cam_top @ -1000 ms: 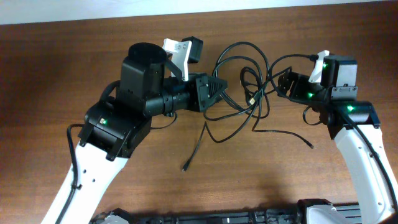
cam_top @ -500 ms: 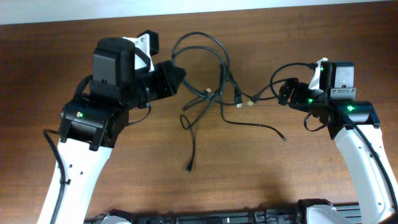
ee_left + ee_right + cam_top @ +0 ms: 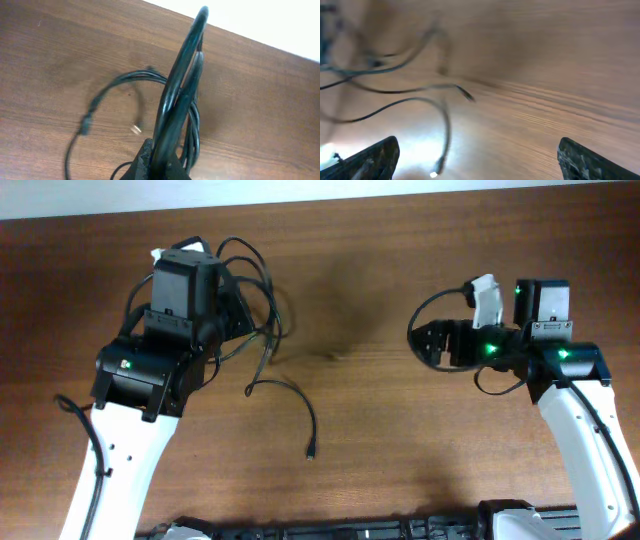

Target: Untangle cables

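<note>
The cables (image 3: 272, 320) are thin black cords bunched at the upper left of the table, with one tail running down to a plug end (image 3: 311, 451). My left gripper (image 3: 237, 313) is shut on the bundle. In the left wrist view the cables (image 3: 181, 85) rise in a loop from the closed fingers (image 3: 159, 167), and more loops and a small plug (image 3: 135, 129) lie on the wood below. My right gripper (image 3: 426, 345) is open and empty at the right, well apart from the cables. In the right wrist view its fingers (image 3: 477, 160) are spread wide, with blurred cables (image 3: 415, 100) to the left.
The brown wooden table (image 3: 380, 440) ends at a pale strip along the far edge (image 3: 400, 188). The arms' own thicker black wires loop by each wrist. A dark bar runs along the table's near edge (image 3: 330, 530).
My left gripper has pulled the whole cable bundle left, away from the middle. My right gripper has turned to face left.
</note>
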`<act>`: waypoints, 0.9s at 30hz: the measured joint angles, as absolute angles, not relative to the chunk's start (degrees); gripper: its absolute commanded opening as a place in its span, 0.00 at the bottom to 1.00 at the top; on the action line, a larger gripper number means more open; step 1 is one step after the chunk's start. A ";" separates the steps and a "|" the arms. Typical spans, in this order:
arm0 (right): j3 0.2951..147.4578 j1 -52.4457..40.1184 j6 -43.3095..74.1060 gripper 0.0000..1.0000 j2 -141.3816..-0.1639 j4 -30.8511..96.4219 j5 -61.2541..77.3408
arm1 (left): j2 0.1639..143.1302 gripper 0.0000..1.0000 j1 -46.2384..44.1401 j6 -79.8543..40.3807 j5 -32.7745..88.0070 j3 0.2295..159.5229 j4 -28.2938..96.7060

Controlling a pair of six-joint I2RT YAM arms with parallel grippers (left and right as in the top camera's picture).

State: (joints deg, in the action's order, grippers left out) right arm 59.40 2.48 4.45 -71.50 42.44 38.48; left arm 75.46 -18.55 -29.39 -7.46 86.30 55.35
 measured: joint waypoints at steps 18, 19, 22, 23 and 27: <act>59.24 -7.01 7.92 0.99 -71.42 23.66 68.99 | 75.44 0.00 -23.46 -17.76 5.67 86.30 46.37; 59.24 -8.05 8.67 0.99 -71.42 23.57 68.18 | 75.44 0.00 -24.47 -17.69 5.82 86.30 45.58; 59.24 -8.40 9.56 0.99 -71.42 23.70 64.27 | 75.44 0.00 -26.83 -17.50 7.22 86.30 43.40; 59.24 -8.40 9.67 0.99 -71.42 23.70 63.90 | 75.44 0.00 -26.98 -17.50 8.12 86.30 43.00; 59.24 -8.40 10.04 0.86 -71.42 23.68 63.00 | 75.44 0.00 -26.98 -17.50 13.98 86.30 39.07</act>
State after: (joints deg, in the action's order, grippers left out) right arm 59.24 -8.40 10.04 -71.42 23.68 63.00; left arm 75.44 -26.98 -17.50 13.98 86.30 39.07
